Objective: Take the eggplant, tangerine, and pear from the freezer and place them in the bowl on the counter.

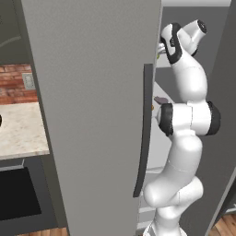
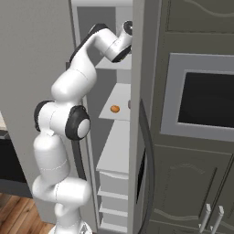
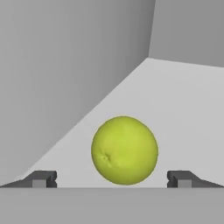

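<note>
The pear [image 3: 124, 150], a round yellow-green fruit, lies on a pale grey shelf of the freezer [image 3: 183, 100] near its left inner wall. My gripper [image 3: 112, 179] is open, and its two dark fingertips [image 3: 41, 179] stand wide apart on either side of the pear without touching it. The arm reaches high into the open freezer [image 1: 92, 115] past its long dark handle [image 1: 144, 133]. One shelf lower lies the tangerine [image 2: 114, 109]. A small dull purplish shape, likely the eggplant [image 1: 161, 99], lies on that same shelf. The counter [image 1: 20, 129] is at the left; the bowl is out of view.
The freezer's second door [image 2: 137, 137] stands edge-on at the right of the arm. Beyond it a built-in oven [image 2: 205, 100] sits in dark cabinets. Below the counter at the left there is a dark appliance front [image 1: 16, 193]. A brick wall [image 1: 14, 83] backs the counter.
</note>
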